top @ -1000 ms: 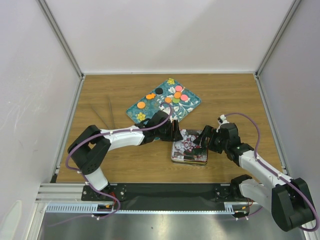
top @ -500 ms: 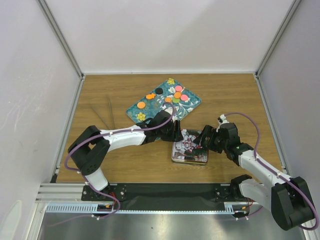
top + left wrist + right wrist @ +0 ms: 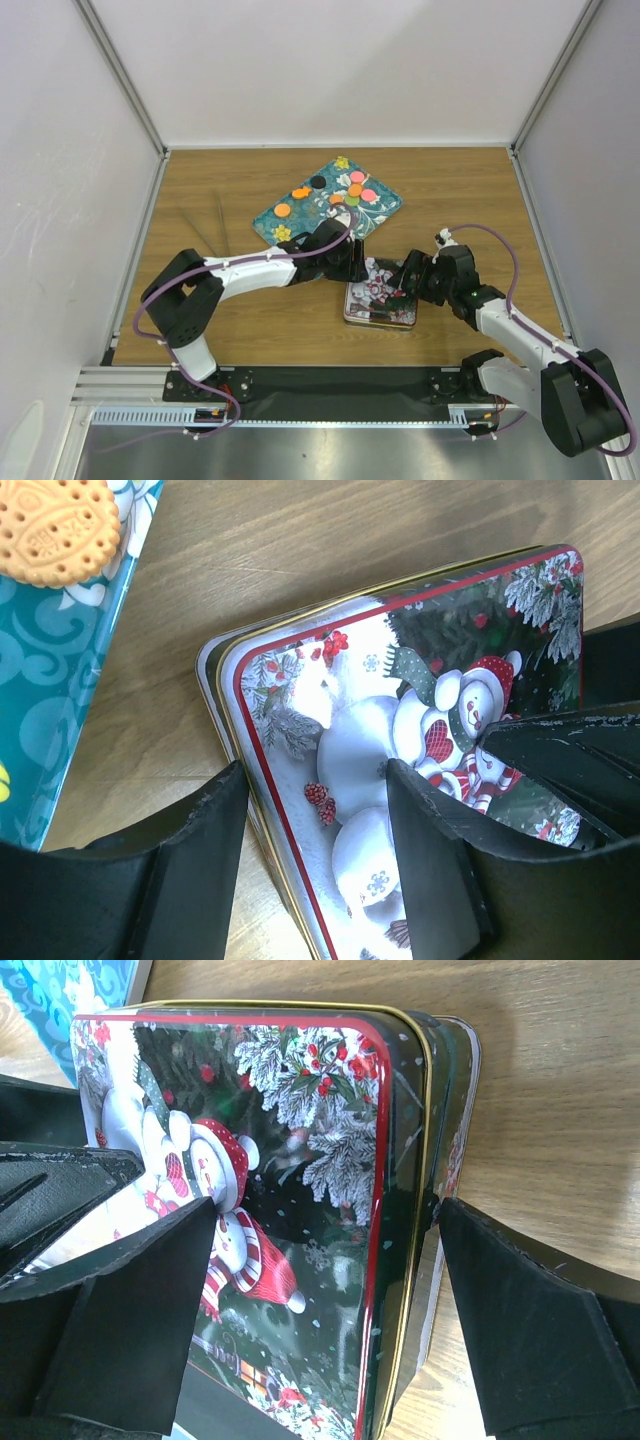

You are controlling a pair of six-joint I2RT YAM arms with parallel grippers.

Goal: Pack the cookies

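Tabletop (image 3: 200,190): brown wood grain, enclosed by white walls (image 3: 330,70) on three sides.

Teal floral tray (image 3: 268,218): rectangular, lies at an angle toward the far middle. Yellow flowers printed at its corners.

Tin (image 3: 375,305): rectangular, near the tray's nearest corner, with a strip of bare wood between them. The lid (image 3: 350,740) is on and shows snowmen, pine sprigs and red berries inside a red line and a gold rim. In the right wrist view, the base edge (image 3: 455,1150) shows past the lid.
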